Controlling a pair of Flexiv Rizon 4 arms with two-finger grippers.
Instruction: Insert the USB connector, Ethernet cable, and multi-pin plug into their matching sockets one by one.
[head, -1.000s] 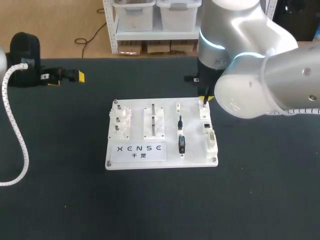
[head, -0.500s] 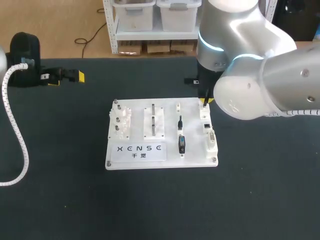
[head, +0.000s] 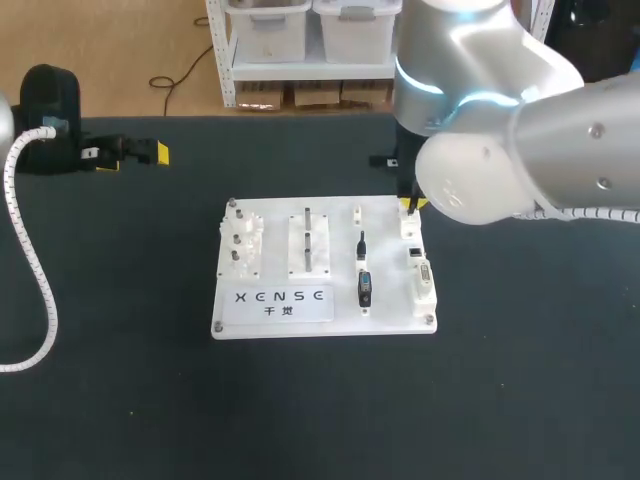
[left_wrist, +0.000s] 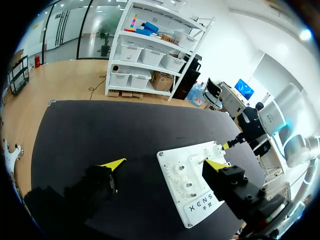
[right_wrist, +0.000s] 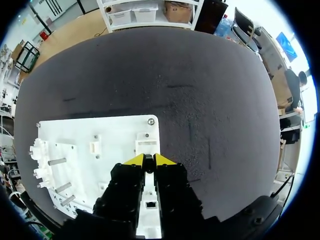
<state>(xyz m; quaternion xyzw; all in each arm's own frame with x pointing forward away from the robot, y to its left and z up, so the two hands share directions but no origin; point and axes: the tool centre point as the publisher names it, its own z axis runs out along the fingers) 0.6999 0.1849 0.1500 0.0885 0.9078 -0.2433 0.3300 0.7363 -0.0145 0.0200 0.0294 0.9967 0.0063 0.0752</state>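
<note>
**Head view.** A white board (head: 385, 240) lies at the middle of the black table (head: 520, 380). Your right arm comes in from the right, and the right claw (head: 410, 202) stands over the board's far right corner. Three sockets (head: 414, 252) run down the board's right edge. Just to their left, a slim black plug (head: 361, 243) and a blue-faced multi-pin plug (head: 364, 288) rest in line on the board, neither one in a socket. Clear pegged fixtures (head: 240, 238) occupy the board's left side.

**Right wrist view.** The right claw's yellow tips sit close together, clenched on a thin dark connector (right_wrist: 148, 164) from both sides. The connector sits over the white socket block at the board's corner. You cannot tell whether it has entered the socket.

**Left wrist view.** The left claw (left_wrist: 163, 163) is released: its yellow tips stand wide apart and hold nothing. The board shows ahead of it. In the head view this claw sits near the table's far left edge, well apart from the board.
</note>
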